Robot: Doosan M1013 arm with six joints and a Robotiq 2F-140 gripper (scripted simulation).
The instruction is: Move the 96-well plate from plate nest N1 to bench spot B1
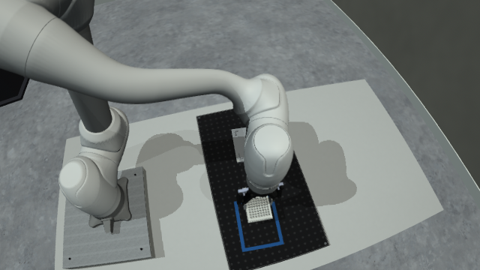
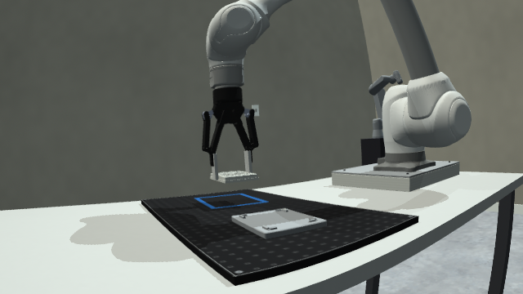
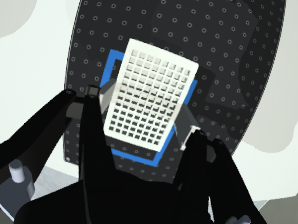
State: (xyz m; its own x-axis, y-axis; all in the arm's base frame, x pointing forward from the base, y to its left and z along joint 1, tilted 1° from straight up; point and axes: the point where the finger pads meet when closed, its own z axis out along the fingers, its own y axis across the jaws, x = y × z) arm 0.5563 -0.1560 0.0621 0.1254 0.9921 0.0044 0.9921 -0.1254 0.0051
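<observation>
Above the blue taped outline (image 2: 230, 201) on the black perforated deck (image 2: 286, 245), the gripper (image 2: 230, 168) hangs with its fingers clamped on the long sides of the 96-well plate (image 2: 234, 175). Plate is in the air, level, wells facing up, clear of the deck. In the wrist view the 96-well plate (image 3: 152, 94) covers most of the outline, slightly skewed to it. The plate nest (image 2: 279, 222) sits vacant on the deck, nearer the exterior camera. The arm's base plate (image 2: 351, 179) stands on the white table (image 2: 49, 253).
</observation>
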